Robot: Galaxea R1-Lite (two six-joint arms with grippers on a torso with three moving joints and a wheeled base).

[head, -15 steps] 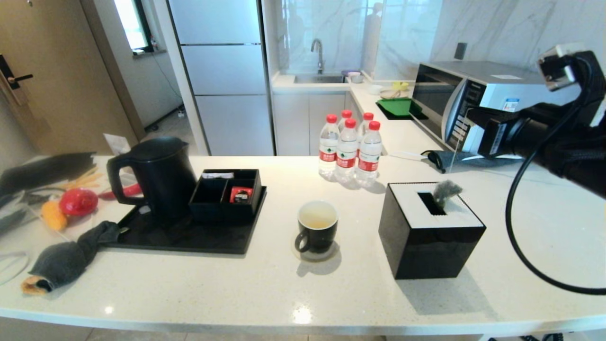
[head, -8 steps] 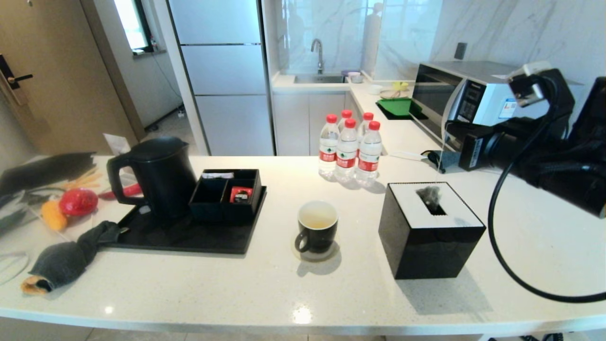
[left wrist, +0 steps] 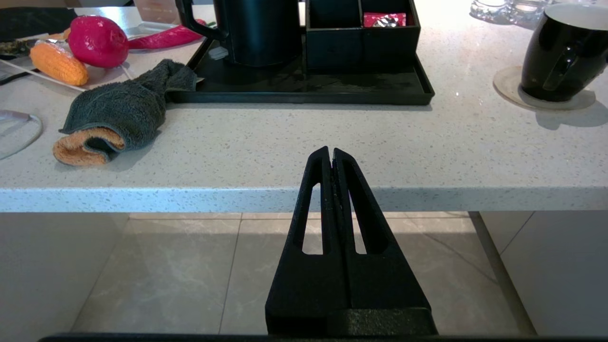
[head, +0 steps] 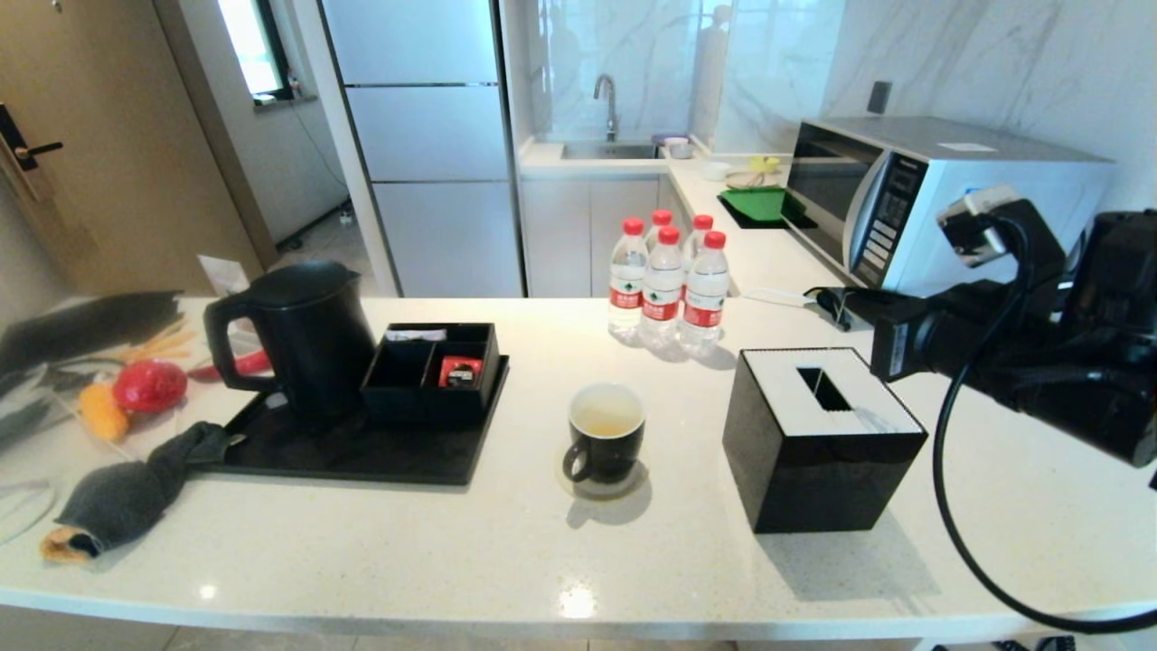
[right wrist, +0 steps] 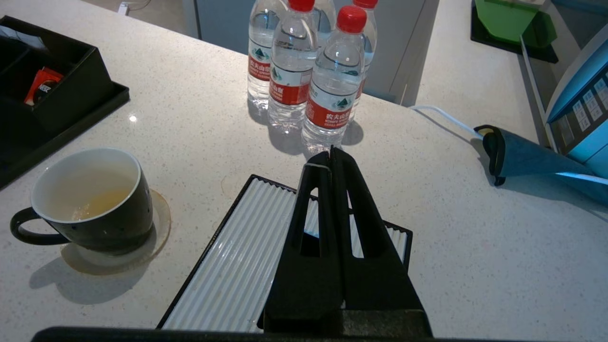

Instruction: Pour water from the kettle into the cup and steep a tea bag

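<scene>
Right gripper [right wrist: 331, 154]: pressed together, pinching a thin white string [right wrist: 317, 166], above the black cube tissue box [head: 821, 438].
Tea bag: hidden; only its string [head: 817, 382] enters the slot.
Small black mug with white interior [head: 606, 433]: at the box's 9 o'clock, pale yellowish water [right wrist: 97, 199] inside.
Matte black electric kettle [head: 298, 332]: on the black tray [head: 352, 448], at the mug's 10 o'clock.
Left gripper [left wrist: 331, 153]: pressed together, parked in front of the counter edge.

Bench [head: 452, 551]: speckled pale stone, polished, glossy glints. Kettle [head: 303, 334]: matt black. Cup [head: 604, 434]: glossy black outside, smooth white inside. Tissue box [head: 818, 452]: glossy black sides, ribbed white top. Bottles [head: 664, 285]: clear plastic, red caps. Towel [head: 126, 493]: grey terry cloth. Both claws looked matt black plastic.
</scene>
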